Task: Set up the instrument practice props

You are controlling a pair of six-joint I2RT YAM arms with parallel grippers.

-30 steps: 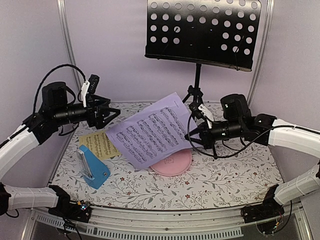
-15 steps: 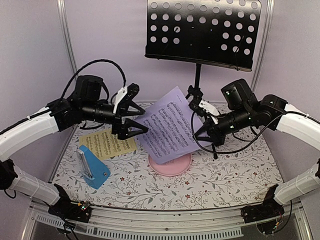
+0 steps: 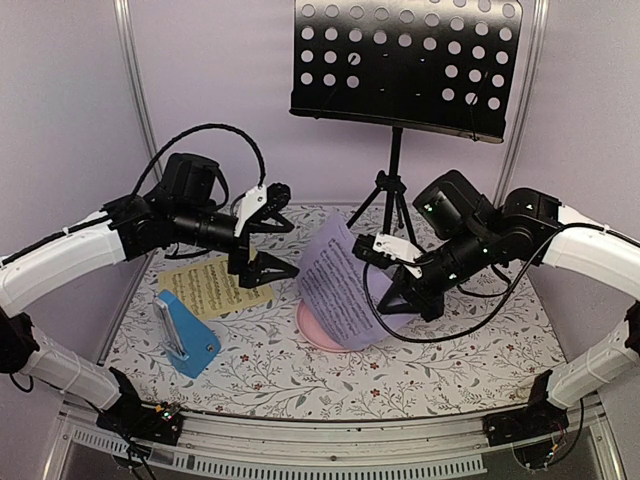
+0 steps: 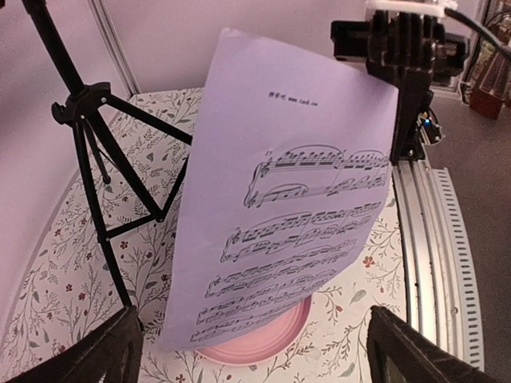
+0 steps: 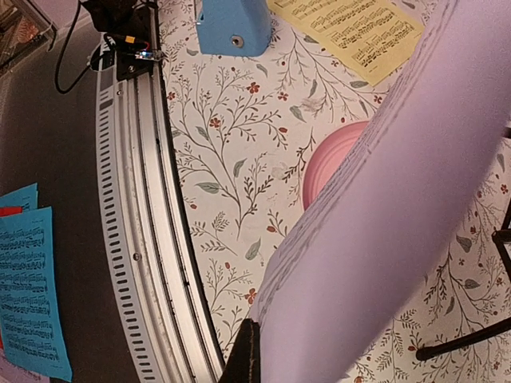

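The lilac sheet [image 4: 295, 207] is thin matt paper, the music stand [image 3: 400, 112] matt black metal, the plate [image 4: 263, 341] smooth.

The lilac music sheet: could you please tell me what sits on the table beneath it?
A pink round plate lies below the lilac sheet; part of it is hidden by the paper.

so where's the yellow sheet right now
In the top view the yellow sheet lies flat on the left side of the table, just behind the blue metronome and left of the pink plate.
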